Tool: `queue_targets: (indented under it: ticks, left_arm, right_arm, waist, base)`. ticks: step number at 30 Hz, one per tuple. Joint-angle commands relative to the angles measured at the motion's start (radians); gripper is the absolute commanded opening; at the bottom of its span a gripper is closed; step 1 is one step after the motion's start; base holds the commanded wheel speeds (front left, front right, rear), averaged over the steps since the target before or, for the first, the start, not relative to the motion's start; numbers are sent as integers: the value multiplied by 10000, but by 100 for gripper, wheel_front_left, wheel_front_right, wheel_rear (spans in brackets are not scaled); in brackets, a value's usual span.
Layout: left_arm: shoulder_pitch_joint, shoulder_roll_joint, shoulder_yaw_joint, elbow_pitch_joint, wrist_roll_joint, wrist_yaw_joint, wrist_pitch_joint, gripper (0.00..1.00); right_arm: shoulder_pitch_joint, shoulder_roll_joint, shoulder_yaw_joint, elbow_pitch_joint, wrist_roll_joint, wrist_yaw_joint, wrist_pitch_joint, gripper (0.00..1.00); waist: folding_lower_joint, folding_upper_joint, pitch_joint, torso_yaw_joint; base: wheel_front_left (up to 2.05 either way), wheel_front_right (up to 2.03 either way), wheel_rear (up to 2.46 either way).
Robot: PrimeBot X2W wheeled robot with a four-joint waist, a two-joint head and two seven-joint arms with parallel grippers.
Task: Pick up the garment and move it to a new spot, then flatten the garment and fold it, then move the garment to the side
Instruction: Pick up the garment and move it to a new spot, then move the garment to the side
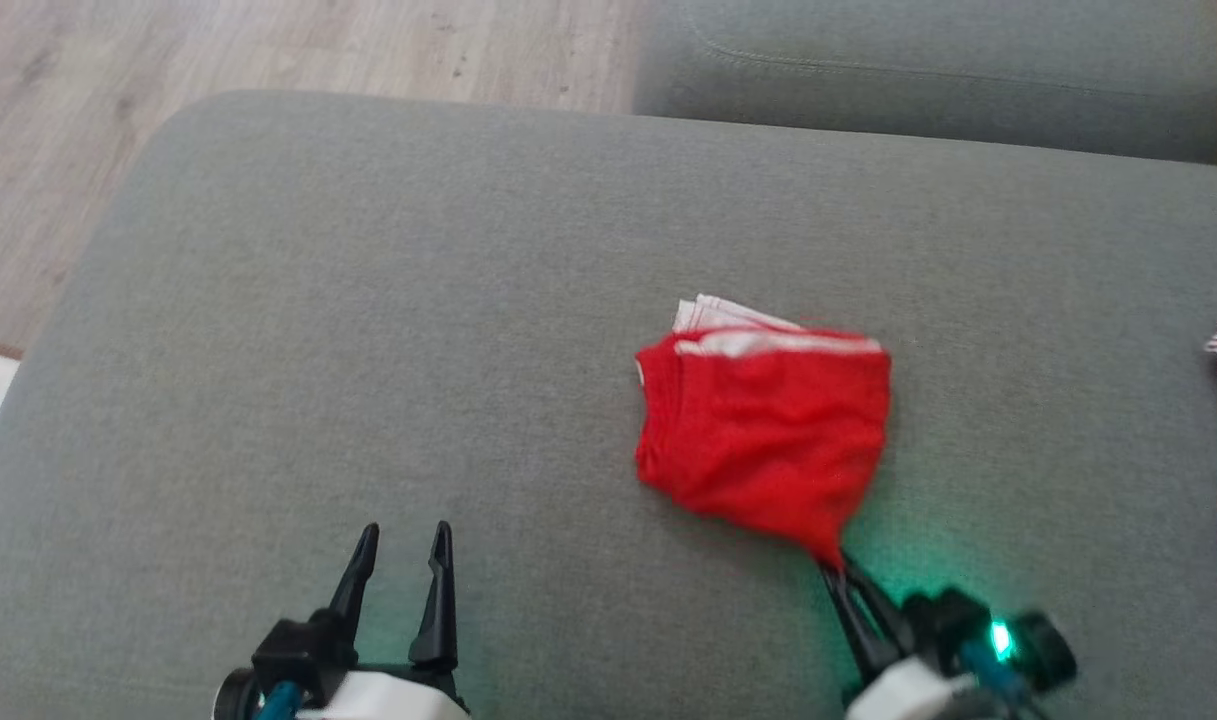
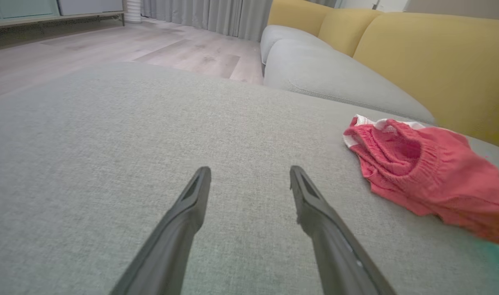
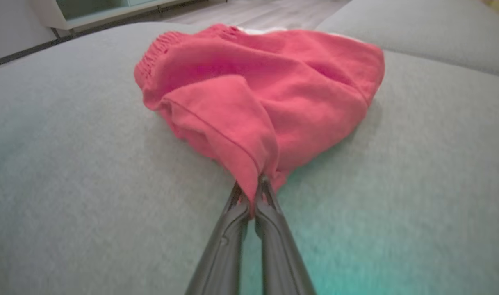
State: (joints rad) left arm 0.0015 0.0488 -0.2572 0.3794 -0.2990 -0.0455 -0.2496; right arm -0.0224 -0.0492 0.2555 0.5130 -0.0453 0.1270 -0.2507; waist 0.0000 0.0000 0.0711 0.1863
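Right fingers [image 1: 858, 610] are pinched tight on the near corner of the red garment [image 1: 763, 435], I think to pull it aside. It lies folded on the grey sofa cushion [image 1: 368, 300], right of the middle. Left fingers [image 1: 438, 590] are spread apart, holding nothing.

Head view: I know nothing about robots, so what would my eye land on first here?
The bright red garment, bundled on the grey sofa cushion right of centre, stands out first. The right gripper is shut on its near corner, a green glow beside it; the left gripper stands open at the lower left, apart from the garment.
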Motion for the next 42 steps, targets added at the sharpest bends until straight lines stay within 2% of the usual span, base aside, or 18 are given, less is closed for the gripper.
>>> queue_targets:
  ticks: [1,4,5,6,13,17,21,29,37,42]
  left_arm:
    - [-207,14,310,-309,20,-65,-122,100]
    - [-199,14,325,-296,39,-105,-122,100]
    - [-208,14,331,-290,48,-111,-122,100]
    - [-216,14,338,-287,52,-106,-122,100]
    - [-211,14,467,-252,222,-102,-122,100]
    - [-184,14,681,-311,414,-82,-122,100]
    - [-200,14,952,-367,645,-80,-122,100]
    - [-91,14,1162,-553,1448,-95,-122,100]
    - [-16,14,1080,-660,1570,-94,-122,100]
    - [-133,14,934,-711,1484,-82,-122,100]
  right_arm:
    - [3,-114,244,-266,37,37,-110,0]
    - [328,-190,226,-93,210,37,-110,0]
    - [364,-198,205,-41,296,37,-110,44]
    - [371,-194,150,-41,429,37,-110,100]
    - [459,-242,-437,-1455,1171,37,-110,100]
    - [496,-173,-1166,-2613,1688,37,-111,100]
    - [327,-69,-1838,-3222,2050,37,-111,100]
    - [59,-14,-2949,-2838,3041,37,-111,100]
    - [3,-12,-2735,-2443,2981,37,-111,100]
    - [-410,-12,-1966,-1894,2761,37,-111,100]
  waist:
    - [0,0,-38,-73]
    - [0,0,-42,-205]
    - [0,0,-51,-255]
    - [0,0,-62,-305]
    - [0,0,-249,-543]
    - [0,0,-390,-633]
    - [0,0,-493,-700]
    - [0,0,-699,-806]
    - [0,0,-666,-793]
    - [0,0,-336,-645]
  base:
    - [0,0,0]
    - [0,0,0]
    - [0,0,0]
    - [0,0,0]
    - [0,0,0]
    - [0,0,0]
    - [0,0,0]
    - [0,0,0]
    - [0,0,0]
    - [0,0,0]
